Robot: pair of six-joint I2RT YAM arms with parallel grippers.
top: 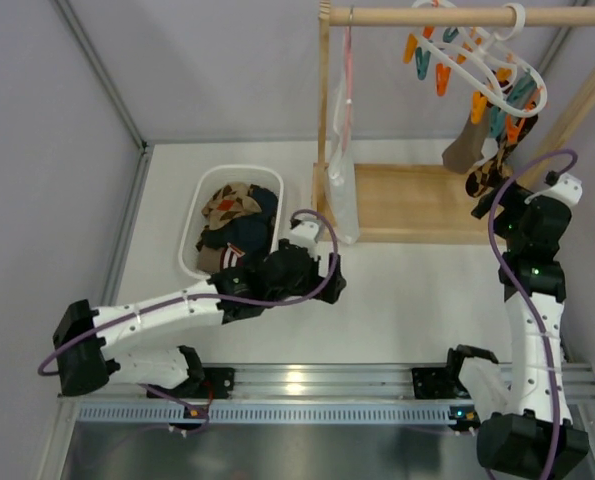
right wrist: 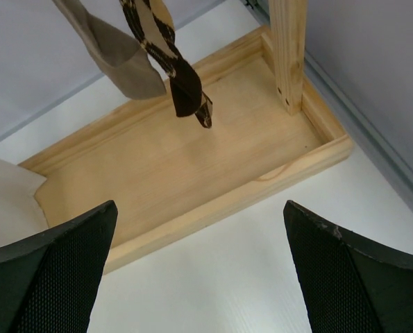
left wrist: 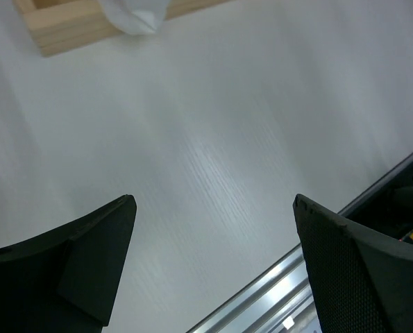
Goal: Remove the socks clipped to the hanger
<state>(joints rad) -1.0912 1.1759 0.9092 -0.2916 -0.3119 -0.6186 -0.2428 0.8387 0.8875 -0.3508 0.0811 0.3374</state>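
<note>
Socks [top: 482, 160] on hanger [top: 497, 70], upper right: 2, taupe sock [right wrist: 116, 52] + argyle sock [right wrist: 175, 69]; L gripper [left wrist: 213, 205] & R gripper [right wrist: 199, 208] wide apart, empty.

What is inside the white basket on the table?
The basket holds an argyle sock on top and a dark navy sock beside it. Its bottom and anything under them are covered.

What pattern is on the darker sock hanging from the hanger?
The sock is brown-and-tan argyle, clearest in the right wrist view.
</note>
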